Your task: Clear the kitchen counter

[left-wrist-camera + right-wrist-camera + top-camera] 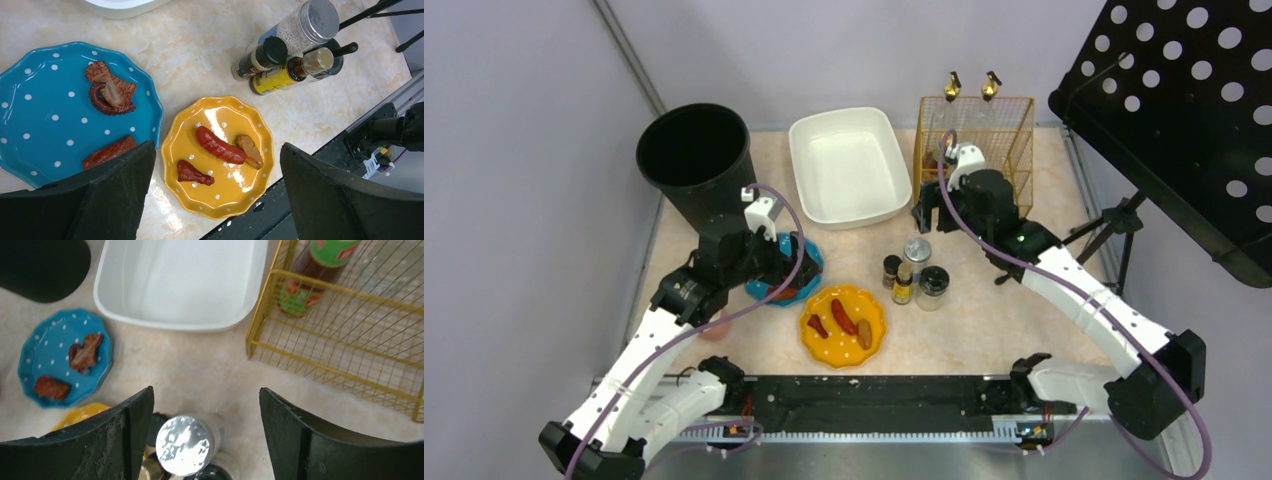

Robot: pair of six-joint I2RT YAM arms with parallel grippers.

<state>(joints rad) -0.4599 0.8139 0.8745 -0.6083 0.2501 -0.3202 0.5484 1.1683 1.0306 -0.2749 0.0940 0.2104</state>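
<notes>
The pale marbled kitchen counter (984,310) holds a blue dotted plate (50,115) with two brown food pieces and a yellow dotted plate (225,195) with a red sausage (220,145) and two smaller pieces. Several spice jars stand beside them, the tallest with a silver lid (186,444). My left gripper (216,147) is open and empty, hovering over the near edge of the blue plate (814,265) beside the yellow plate (844,352). My right gripper (206,390) is open and empty above the silver-lid jar (917,248).
A white basin (849,165) lies empty at the back centre. A black bin (694,150) stands back left. A yellow wire basket (974,140) back right holds a bottle (310,280). A black perforated panel (1184,120) on a stand overhangs the right edge.
</notes>
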